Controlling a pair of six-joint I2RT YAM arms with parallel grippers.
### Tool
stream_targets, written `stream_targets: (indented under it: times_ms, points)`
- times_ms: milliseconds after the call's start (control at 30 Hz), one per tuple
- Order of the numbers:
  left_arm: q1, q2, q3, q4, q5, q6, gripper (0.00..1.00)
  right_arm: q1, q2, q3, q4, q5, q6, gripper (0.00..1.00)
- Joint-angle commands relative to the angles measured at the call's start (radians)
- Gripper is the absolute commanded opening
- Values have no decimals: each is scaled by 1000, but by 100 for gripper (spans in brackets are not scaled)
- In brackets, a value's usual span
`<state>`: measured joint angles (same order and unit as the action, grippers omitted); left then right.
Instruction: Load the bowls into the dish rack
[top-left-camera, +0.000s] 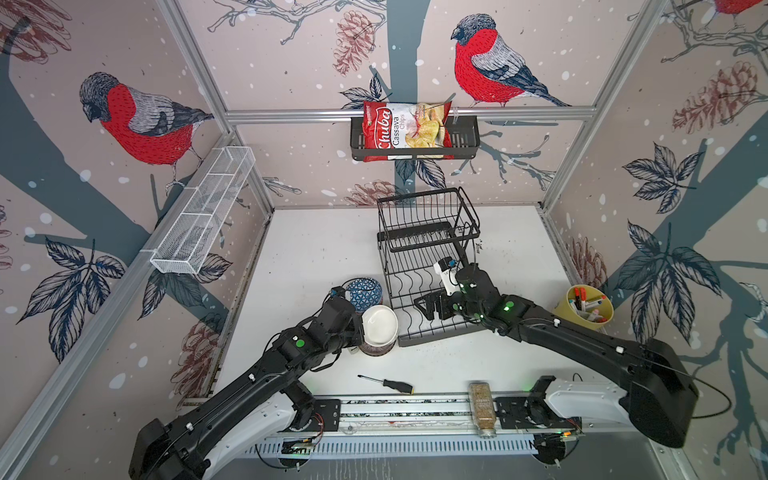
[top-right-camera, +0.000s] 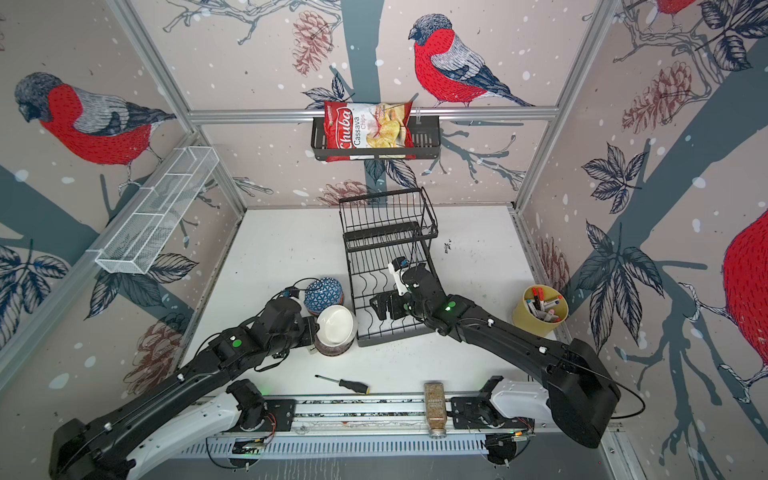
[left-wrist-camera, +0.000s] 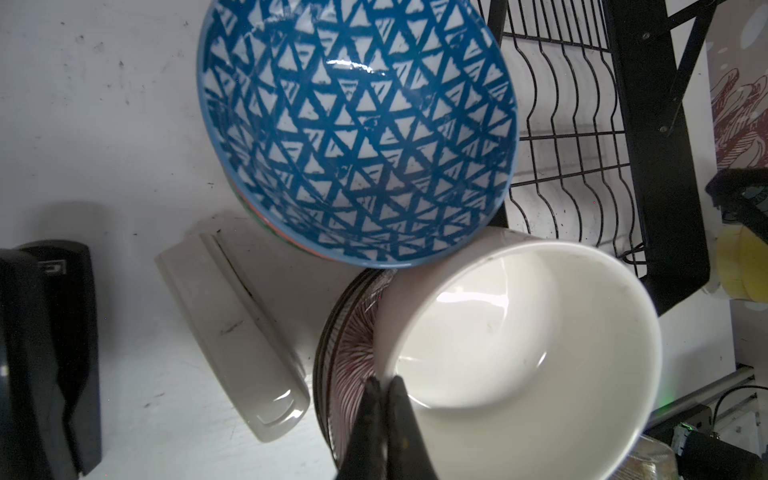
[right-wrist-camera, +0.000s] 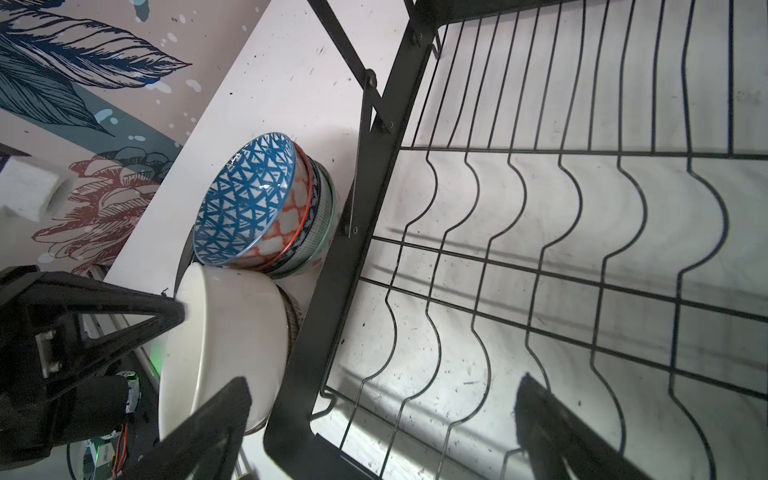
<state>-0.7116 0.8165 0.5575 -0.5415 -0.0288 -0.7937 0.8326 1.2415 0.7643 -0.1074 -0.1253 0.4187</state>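
Precariously, left gripper (left-wrist-camera: 384, 399) clamps the white bowl (left-wrist-camera: 519, 340) by the rim beside the dish rack (top-left-camera: 436, 337); right gripper (right-wrist-camera: 382, 384) gapes over its lower tier. A slip could crack the striped bowl (left-wrist-camera: 349, 332) beneath.

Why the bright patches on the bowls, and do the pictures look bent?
Left wrist view: glare inside the white bowl and blue bowl. Right wrist view: rack wires throw soft shadows below; near fingers are dark silhouettes. In both top views: wide lens splays the walls outward.
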Motion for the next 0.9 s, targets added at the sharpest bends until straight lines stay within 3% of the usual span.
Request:
stream_targets:
  times_ms: [0, 367, 867]
  points:
    - [-1, 20, 5, 8, 4, 8, 0, 2, 3, 0, 22, 16, -5, 99]
    - [-2, -10, 4, -12, -3, -14, 0, 16, 43, 2, 33, -6, -21, 99]
    - [-2, -77, -14, -60, -14, -71, 0, 133, 138, 67, 41, -22, -36, 99]
